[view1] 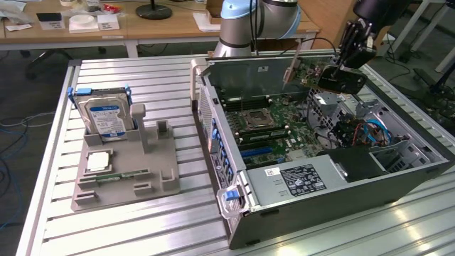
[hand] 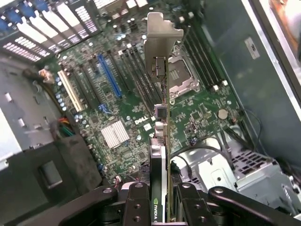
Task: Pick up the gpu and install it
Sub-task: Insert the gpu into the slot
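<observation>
Black metal claw clamped on the thin green gpu, edge-on, flat silver bracket outermost, above the component-studded motherboard.

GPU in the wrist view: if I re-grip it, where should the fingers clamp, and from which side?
Probably clamp the gpu across its two flat faces at the edge away from the motherboard, coming from above, as the gripper does now: the card hangs edge-on, thin, with its silver bracket free.
</observation>
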`<state>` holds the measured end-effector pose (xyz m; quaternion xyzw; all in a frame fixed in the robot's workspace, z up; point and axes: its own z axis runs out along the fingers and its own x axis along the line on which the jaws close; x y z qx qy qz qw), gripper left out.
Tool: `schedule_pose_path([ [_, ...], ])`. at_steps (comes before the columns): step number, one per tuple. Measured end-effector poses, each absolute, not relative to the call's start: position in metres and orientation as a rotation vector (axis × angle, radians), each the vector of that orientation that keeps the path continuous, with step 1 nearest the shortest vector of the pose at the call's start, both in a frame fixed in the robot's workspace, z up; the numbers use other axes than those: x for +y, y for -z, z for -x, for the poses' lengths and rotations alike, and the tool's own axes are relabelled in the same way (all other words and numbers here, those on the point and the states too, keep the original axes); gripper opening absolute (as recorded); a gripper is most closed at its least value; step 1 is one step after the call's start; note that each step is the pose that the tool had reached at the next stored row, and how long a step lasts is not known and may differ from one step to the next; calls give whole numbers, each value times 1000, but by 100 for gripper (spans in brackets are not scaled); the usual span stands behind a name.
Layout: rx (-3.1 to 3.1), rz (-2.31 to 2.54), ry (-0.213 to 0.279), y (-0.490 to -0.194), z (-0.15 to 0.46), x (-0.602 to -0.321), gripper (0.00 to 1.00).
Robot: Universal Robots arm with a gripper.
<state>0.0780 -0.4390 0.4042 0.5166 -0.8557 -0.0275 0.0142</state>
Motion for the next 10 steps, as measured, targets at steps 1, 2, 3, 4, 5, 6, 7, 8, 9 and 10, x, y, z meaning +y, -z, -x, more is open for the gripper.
schedule_pose_path([
  [1, -2653, -1626, 85, -404, -78, -439, 26],
  [2, -2641, -1644, 85, -404, -78, -439, 26],
  [3, -2630, -1662, 85, -404, -78, -439, 26],
  [4, -2618, -1680, 84, -404, -78, -439, 26],
  [5, -2607, -1697, 84, -404, -78, -439, 26],
  [6, -2595, -1714, 84, -404, -78, -439, 26],
  [7, -2582, -1732, 83, -404, -78, -439, 26],
  [8, -2571, -1749, 83, -404, -78, -439, 26],
  [9, -2559, -1766, 83, -404, -78, -439, 26],
  [10, -2546, -1783, 82, -403, -78, -439, 26],
])
